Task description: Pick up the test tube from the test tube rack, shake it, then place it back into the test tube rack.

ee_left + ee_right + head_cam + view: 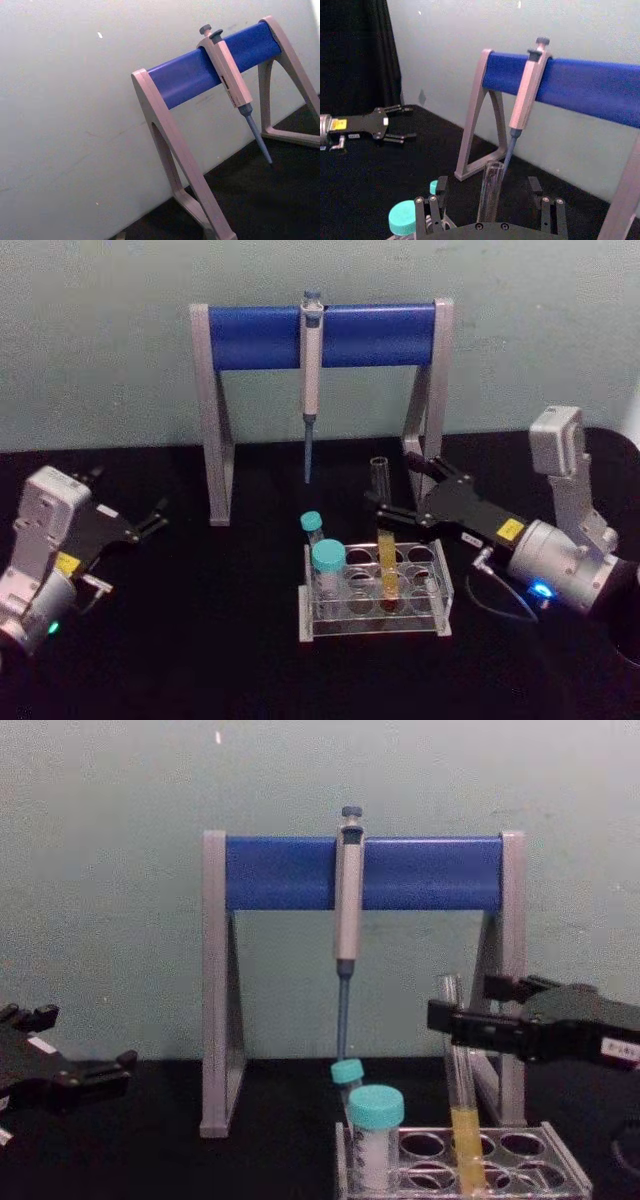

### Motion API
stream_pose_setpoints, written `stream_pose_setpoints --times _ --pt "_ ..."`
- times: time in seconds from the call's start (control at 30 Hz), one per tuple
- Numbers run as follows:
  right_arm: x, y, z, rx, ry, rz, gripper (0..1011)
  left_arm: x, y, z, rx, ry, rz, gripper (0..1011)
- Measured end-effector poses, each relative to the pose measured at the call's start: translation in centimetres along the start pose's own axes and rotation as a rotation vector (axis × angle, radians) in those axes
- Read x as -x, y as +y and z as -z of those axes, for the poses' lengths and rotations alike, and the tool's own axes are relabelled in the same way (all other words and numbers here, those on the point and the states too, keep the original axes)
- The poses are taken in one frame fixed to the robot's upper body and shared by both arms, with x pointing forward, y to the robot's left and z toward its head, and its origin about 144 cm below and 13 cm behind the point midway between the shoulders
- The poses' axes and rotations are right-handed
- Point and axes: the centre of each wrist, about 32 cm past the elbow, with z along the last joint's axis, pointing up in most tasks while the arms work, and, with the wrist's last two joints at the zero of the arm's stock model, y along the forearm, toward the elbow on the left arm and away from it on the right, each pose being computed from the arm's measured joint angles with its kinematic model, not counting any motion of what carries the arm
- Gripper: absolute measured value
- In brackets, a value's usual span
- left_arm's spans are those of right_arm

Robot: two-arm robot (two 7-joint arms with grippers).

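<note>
**Ana:** Right gripper [392, 483] is hanging over the table [200, 640] at the upper part of the test tube [458, 1060], with its fingers spread wide. Are you seeing the same?

**Ben:** Yes. In the right wrist view the glass is standing in the gap, one finger to each side, and neither is touching it. Nothing is being held.

**Ana:** And where is the tube sitting?

**Ben:** It is standing in the test tube rack [372, 631], two holes to the right of the big teal-capped vial [328, 558]. It is leaning a little, and yellow liquid is filling its lower part. A smaller capped vial [312, 523] is standing at the rack's back left corner.

**Ana:** What is the left gripper [152, 520] doing?

**Ben:** It is lying low at the left side of the table, well apart from the rack, with its fingers parted and nothing between them.

**Ana:** And behind the rack?

**Ben:** The grey stand [255, 337] with its blue crossbar is standing near the wall, and a pipette [311, 370] is hanging from the bar, tip pointing down.
</note>
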Motion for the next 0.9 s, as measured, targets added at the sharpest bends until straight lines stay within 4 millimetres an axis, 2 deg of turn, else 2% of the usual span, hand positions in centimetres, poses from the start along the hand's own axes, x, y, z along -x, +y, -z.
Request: stream_pose_setpoints --times 0.5,0.9 --pt "-0.1 1.7 -0.3 0.096 0.013 -0.002 1000 0.0 0.0 0.0 0.0 0.0 0.0 1001" --pt "0.3 1.9 -0.2 0.111 0.026 0.021 1000 0.0 0.0 0.0 0.0 0.0 0.0 1001"
